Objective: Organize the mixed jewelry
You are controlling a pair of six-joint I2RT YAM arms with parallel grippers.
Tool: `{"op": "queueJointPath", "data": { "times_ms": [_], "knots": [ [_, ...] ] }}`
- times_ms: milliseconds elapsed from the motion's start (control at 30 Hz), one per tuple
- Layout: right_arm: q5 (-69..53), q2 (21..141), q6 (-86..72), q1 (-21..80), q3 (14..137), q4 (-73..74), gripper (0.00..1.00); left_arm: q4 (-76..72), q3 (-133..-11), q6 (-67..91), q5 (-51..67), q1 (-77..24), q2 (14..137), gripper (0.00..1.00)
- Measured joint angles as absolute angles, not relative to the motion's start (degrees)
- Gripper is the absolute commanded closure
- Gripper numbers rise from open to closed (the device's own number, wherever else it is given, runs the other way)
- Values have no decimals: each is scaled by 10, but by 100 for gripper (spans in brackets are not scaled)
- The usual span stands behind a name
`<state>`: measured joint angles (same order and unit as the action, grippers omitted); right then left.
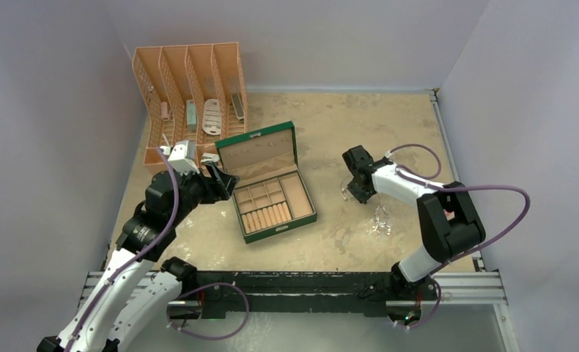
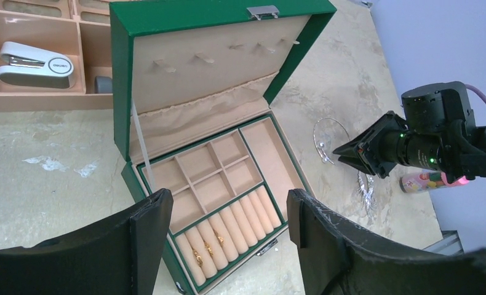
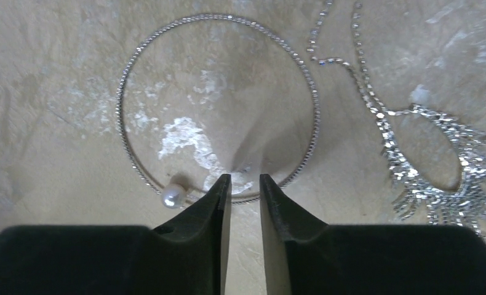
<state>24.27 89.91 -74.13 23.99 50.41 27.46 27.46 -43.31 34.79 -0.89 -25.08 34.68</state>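
- The right gripper [image 3: 243, 184] is holding its jaws only narrowly parted, tips aimed down at the near arc of a thin wire bangle [image 3: 219, 16], just beside the bangle's single pearl [image 3: 173, 196]. The wire is running across the gap, and I cannot tell whether the tips are touching it.
- The bangle is lying flat on the desk's right half, between the open green jewelry box [image 1: 261, 136] and the right edge.
- It is probably going to handle as light, springy and slippery. Because it is hugging the surface, a pinch across the wire beside the pearl, where there is some bulk, looks safest.
- A rhinestone necklace [image 3: 437, 184] is sprawling just beside the bangle, toward the near edge. It looks limp and prone to snagging, so its dense fringe is the better place to grip than a single strand.
- The left gripper [image 2: 228, 243] is hovering with its jaws spread wide and holding nothing, by the box's left side.
- Gold rings [image 2: 207, 251] are sitting in the box's ring rolls.
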Motion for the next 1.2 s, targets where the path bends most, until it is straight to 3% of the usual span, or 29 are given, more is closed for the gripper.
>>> {"op": "queueJointPath", "data": {
  "times_ms": [433,667,1033,1133,1200],
  "knots": [
    [228,979,-698,241,575,234,75,276,-433,346,-24,-251,332,32],
    [202,983,-665,265,577,219,85,276,-433,346,-26,-251,326,32],
    [171,944,-653,357,539,249,89,279,-433,345,-34,-251,326,32],
    [170,930,-645,359,533,276,74,279,-433,343,-35,-251,327,32],
    [172,912,-646,359,532,300,57,279,-433,342,-35,-251,327,32]
  ]
}}
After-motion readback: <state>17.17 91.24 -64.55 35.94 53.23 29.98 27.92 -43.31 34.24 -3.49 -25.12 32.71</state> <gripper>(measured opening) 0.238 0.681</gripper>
